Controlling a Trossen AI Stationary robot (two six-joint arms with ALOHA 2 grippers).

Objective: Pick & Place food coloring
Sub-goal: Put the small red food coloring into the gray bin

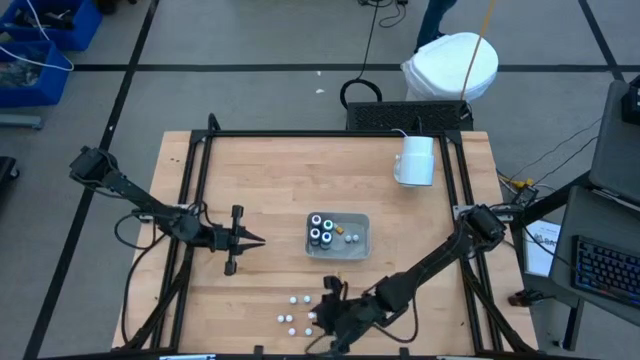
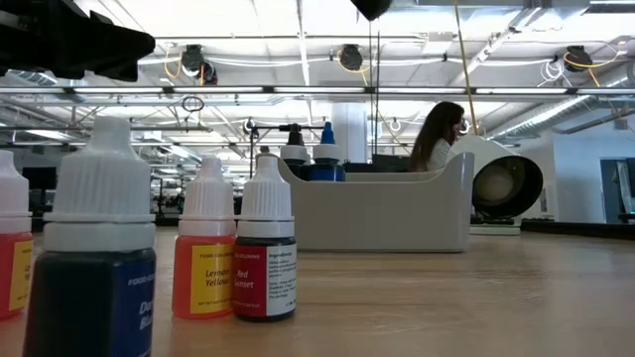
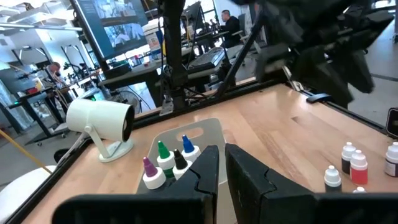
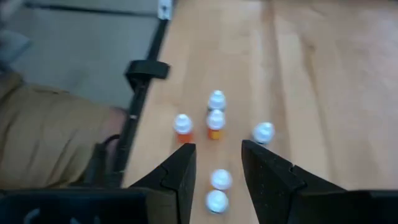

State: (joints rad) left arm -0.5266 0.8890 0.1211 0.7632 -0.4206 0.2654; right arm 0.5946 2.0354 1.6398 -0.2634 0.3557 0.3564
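We are finding the right gripper hovering over the dropper bottles clustered near the table's front edge, its fingers standing apart with nothing between them, two white caps lying directly below the gap. The left gripper is waiting left of the clear tray, fingers nearly closed on nothing. We are noting four dark pots sitting inside that tray, apparently with another small piece we cannot identify, and the white lamp standing well behind.
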